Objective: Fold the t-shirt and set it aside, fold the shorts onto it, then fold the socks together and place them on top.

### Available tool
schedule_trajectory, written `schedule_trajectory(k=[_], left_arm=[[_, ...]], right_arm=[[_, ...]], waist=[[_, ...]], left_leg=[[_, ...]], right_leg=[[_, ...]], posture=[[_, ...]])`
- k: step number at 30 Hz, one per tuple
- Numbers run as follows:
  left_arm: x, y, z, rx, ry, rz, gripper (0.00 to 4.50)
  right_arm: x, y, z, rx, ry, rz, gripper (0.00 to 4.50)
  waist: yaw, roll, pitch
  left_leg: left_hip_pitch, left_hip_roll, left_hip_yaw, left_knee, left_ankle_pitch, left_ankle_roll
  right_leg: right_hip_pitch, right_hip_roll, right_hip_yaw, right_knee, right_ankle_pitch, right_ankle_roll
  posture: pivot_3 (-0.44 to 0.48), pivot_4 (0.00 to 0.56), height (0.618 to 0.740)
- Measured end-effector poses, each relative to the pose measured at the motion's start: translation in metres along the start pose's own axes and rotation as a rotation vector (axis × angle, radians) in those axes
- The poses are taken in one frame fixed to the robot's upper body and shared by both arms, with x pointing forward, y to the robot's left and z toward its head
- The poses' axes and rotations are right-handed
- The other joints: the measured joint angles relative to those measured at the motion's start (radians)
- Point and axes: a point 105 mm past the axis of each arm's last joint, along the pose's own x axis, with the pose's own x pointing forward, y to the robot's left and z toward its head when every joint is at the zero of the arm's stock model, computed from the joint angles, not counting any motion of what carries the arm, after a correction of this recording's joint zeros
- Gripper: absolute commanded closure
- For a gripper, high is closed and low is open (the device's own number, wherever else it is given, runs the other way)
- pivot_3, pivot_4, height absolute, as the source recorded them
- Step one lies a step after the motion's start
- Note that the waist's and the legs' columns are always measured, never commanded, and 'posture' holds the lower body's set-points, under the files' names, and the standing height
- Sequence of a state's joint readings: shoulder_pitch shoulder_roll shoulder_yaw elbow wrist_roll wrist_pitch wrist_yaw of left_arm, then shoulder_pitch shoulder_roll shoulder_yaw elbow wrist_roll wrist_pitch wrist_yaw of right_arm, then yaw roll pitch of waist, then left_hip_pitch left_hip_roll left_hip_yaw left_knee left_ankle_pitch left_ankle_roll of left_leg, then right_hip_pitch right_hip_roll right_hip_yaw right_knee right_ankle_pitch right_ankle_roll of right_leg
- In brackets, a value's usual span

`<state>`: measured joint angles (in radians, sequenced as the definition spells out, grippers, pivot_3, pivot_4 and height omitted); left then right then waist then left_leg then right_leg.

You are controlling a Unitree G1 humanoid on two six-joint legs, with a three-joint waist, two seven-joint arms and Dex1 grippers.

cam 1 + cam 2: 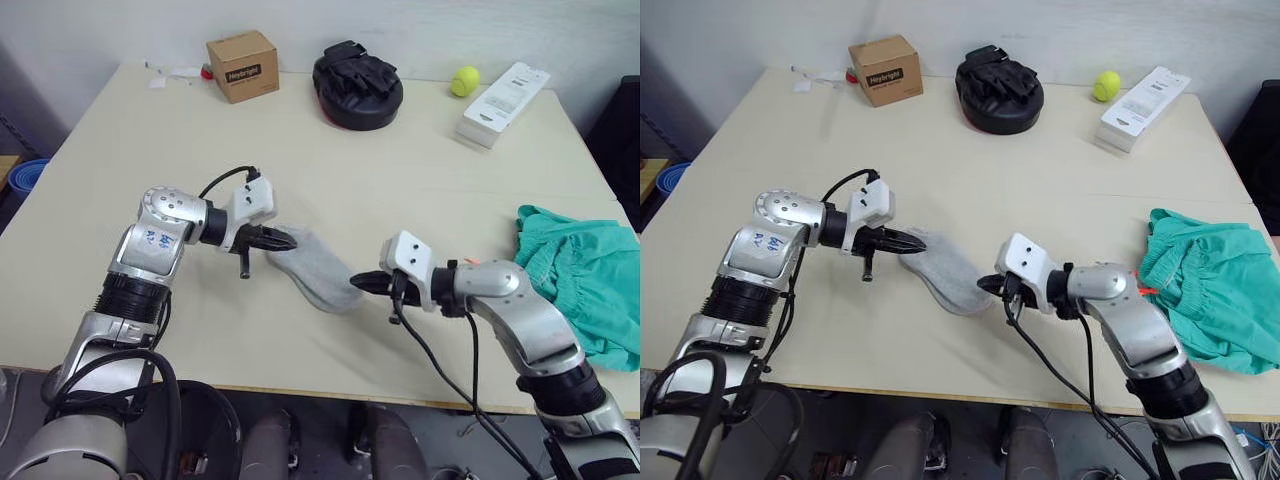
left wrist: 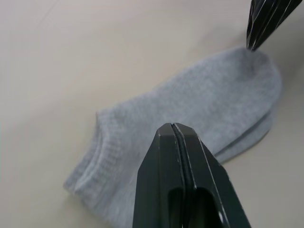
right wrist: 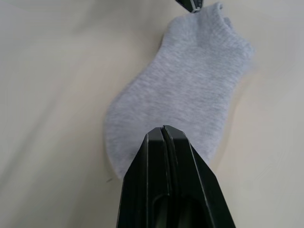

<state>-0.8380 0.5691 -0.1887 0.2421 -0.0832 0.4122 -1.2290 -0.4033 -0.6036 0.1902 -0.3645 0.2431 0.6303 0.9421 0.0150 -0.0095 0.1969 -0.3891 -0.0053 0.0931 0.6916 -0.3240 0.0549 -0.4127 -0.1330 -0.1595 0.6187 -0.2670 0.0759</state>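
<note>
Presently, findings by item:

Left gripper (image 1: 288, 240): two black fingers pressed together with nothing between them, tip hovering above the ribbed cuff end of the socks. In the left wrist view the fingers (image 2: 178, 161) show flush against each other above the grey knit.

Right gripper (image 1: 360, 282): two black fingers likewise clenched with no fabric caught, tip at the rounded toe end of the socks. In the right wrist view the fingers (image 3: 166, 156) meet along one seam line over the toe.

Socks (image 1: 315, 270): light grey soft knit ankle socks, lying flat on the table, one stacked on the other; a second edge shows just under the upper sock in the left wrist view. They lie between the two grippers, cuff toward the left arm, toe toward the right arm.

Shorts (image 1: 585, 280): teal-green fabric shorts with gathered waistband, lying crumpled at the right edge of the table, well apart from the socks.

Table (image 1: 120, 200): pale beige flat top, bearing all items.

Far edge of table: small brown cardboard box (image 1: 242, 65), black round padded item (image 1: 357, 85) beside it, yellow-green tennis ball (image 1: 464, 81), long white rectangular box (image 1: 503, 103), all well apart from the socks.

T-shirt: location cannot be determined.
</note>
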Motion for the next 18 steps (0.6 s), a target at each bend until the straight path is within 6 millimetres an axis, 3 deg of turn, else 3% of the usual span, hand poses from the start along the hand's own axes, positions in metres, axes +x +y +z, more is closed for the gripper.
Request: schedule_trajectory(k=[3, 7, 15, 18], left_arm=[[0.020, -0.003, -0.004, 0.021, 0.019, -0.009, 4.50], [0.038, -0.004, -0.033, 0.015, 0.115, -0.006, 4.50], [0.044, -0.002, -0.042, 0.119, 0.154, -0.005, 4.50], [0.045, -0.001, -0.043, 0.122, 0.156, -0.004, 4.50]], right_arm=[[-0.004, 0.006, -0.005, 0.004, 0.014, 0.006, 4.49], [-0.012, 0.010, -0.014, -0.075, 0.037, -0.004, 4.49], [-0.016, 0.033, -0.020, -0.438, -0.004, 0.024, 4.49], [-0.011, 0.034, -0.027, -0.552, -0.002, 0.013, 3.92]], waist=[[0.007, 0.000, 0.000], [0.009, 0.000, 0.000], [0.009, 0.000, 0.000], [0.009, 0.000, 0.000]], left_leg=[[0.001, 0.000, 0.000, 0.000, 0.000, 0.000], [0.000, 0.000, 0.001, 0.000, 0.000, 0.000], [0.005, 0.000, 0.001, 0.000, 0.000, 0.000], [0.006, 0.000, 0.001, 0.000, 0.000, 0.000]], right_leg=[[0.000, 0.001, 0.000, 0.000, 0.000, 0.000], [0.000, 0.001, 0.000, 0.000, 0.000, 0.000], [0.004, 0.000, 0.001, 0.000, 0.000, 0.000], [0.004, -0.001, 0.001, 0.001, 0.000, 0.000]], posture=[[0.000, 0.150, 0.740], [0.000, 0.150, 0.740], [0.000, 0.150, 0.740], [0.000, 0.150, 0.740]])
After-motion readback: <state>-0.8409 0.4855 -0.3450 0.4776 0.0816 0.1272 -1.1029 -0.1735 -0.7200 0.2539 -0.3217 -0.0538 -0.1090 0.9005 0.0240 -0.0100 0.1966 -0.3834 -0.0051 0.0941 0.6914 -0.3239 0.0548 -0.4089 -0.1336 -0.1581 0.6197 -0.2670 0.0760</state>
